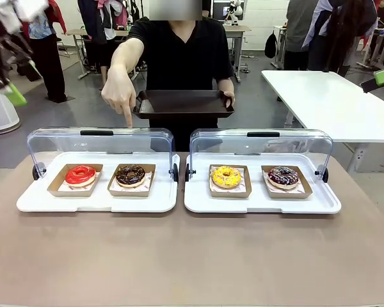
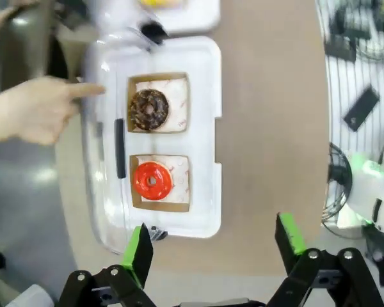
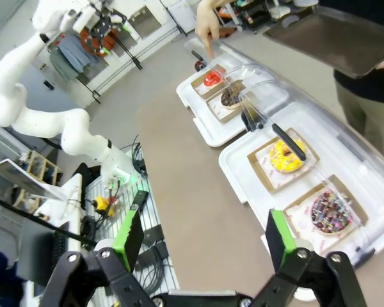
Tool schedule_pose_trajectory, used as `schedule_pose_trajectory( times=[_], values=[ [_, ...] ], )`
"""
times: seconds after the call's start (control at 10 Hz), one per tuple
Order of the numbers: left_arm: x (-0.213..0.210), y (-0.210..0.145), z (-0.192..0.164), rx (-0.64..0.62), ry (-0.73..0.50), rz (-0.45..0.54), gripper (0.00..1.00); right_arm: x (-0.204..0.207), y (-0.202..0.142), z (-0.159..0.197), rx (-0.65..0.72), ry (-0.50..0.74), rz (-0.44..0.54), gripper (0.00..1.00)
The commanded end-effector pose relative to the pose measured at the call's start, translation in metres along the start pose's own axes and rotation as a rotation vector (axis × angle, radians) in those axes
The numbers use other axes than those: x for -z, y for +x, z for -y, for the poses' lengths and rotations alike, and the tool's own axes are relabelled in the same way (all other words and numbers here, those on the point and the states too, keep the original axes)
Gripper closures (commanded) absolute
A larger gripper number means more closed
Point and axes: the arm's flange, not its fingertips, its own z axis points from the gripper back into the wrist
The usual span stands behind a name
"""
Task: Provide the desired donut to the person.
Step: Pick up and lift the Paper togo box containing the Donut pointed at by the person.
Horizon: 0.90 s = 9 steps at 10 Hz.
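Front view: the person stands at upper centre, behind the bench. One hand points a finger down at the chocolate donut, left of centre. The other holds a dark tray level.

Two white display cases sit side by side, clear lids raised at the back. The left case holds a red donut and the chocolate donut. The right case holds a yellow donut and a sprinkled donut. Each donut rests on paper in its own brown card tray.

In the left wrist view, the left claw sits at the bottom of the frame, jaws spread wide and empty. In the right wrist view, the right claw is equally wide and empty.

The chocolate donut appears to be the one wanted. The left claw seems better placed. It should probably grip the card tray's edge rather than the glaze, staying clear of the raised lid and the pointing finger.
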Motion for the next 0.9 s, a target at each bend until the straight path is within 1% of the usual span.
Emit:
schedule_pose_trajectory(
  times=[0.0, 0.1, 0.2, 0.4, 0.5, 0.6, 0.7, 0.8],
  values=[
    [0.046, 0.025, 0.002, 0.011, 0.000, -0.128, 0.00, -0.001, 0.000, 0.000, -0.001, -0.002, 0.014, 0.00],
    [0.068, 0.040, 0.008, 0.010, -0.008, -0.173, 0.00, -0.001, 0.000, 0.000, -0.001, -0.002, 0.014, 0.00],
    [0.089, 0.048, 0.009, -0.009, -0.025, -0.178, 0.00, -0.001, 0.000, 0.000, -0.001, -0.002, 0.014, 0.00],
    [0.128, 0.042, 0.011, -0.062, -0.082, -0.110, 0.00, -0.001, 0.000, 0.000, -0.001, -0.002, 0.014, 0.00],
    [0.145, 0.040, 0.013, -0.077, -0.049, -0.103, 0.00, -0.001, 0.000, 0.000, -0.001, -0.002, 0.014, 0.00],
    [0.150, 0.037, 0.004, -0.070, 0.041, -0.099, 0.00, -0.001, 0.000, 0.000, -0.001, -0.002, 0.014, 0.00],
    [0.138, 0.043, 0.009, -0.041, -0.083, -0.149, 0.00, -0.001, 0.000, 0.000, -0.001, -0.002, 0.014, 0.00],
    [0.138, 0.043, 0.009, -0.041, -0.083, -0.149, 0.00, -0.001, 0.000, 0.000, -0.001, -0.002, 0.014, 0.00]
  ],
)
